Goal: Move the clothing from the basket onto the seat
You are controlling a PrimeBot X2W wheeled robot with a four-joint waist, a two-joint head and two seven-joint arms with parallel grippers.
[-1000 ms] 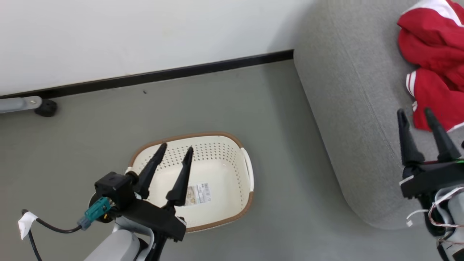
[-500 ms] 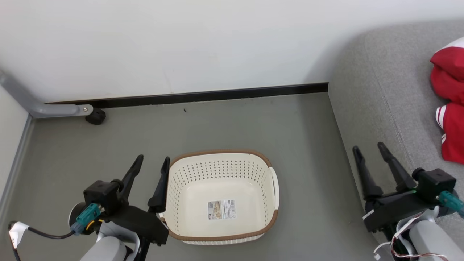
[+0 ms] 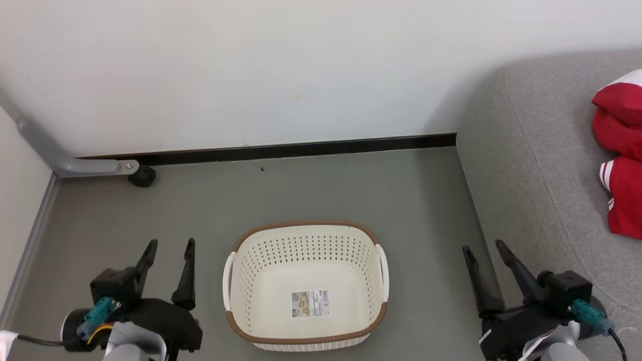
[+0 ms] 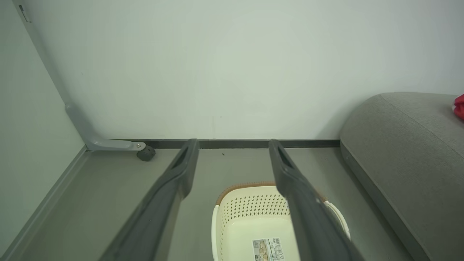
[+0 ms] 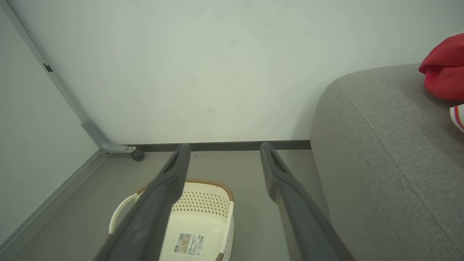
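Note:
The cream basket with its brown rim stands on the floor, holding just a paper label on its bottom. Red clothing with white stripes lies on the grey seat at the right edge. My left gripper hangs open to the left of the basket, nothing between its fingers. My right gripper is open too, between the basket and the seat's front edge. The wrist views show the basket, the seat and a bit of the clothing.
A white wall with a dark baseboard runs behind the basket. A grey frame leg with a black caster stands at the back left. Grey floor surrounds the basket.
The head camera has swung left and levelled, shifting the whole picture. Both grippers have moved left; the left one has left the space over the basket, the right one has come off the seat.

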